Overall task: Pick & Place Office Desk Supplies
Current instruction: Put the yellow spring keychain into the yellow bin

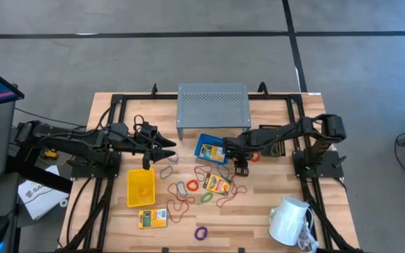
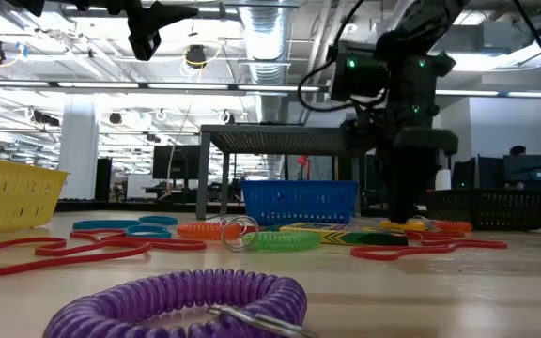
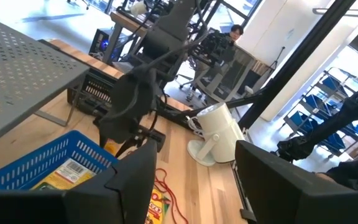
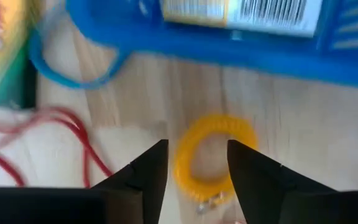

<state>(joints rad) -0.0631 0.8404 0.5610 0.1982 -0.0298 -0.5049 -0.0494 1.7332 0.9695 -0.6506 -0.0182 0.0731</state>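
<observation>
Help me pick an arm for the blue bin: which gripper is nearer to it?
Right. The right gripper hangs just beside the blue bin, open over a yellow coil loop on the table. The left gripper sits farther off, on the bin's other side, also open.

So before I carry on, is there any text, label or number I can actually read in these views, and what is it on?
"SA...": start of a dark printed word on the white paper off the table's left edge; the rest is cut off.
Barcode label on the yellow packet in the blue bin: bars show, digits too blurred to read.
Yellow packets on the table: print too small to read.
White mug: no lettering visible.
</observation>
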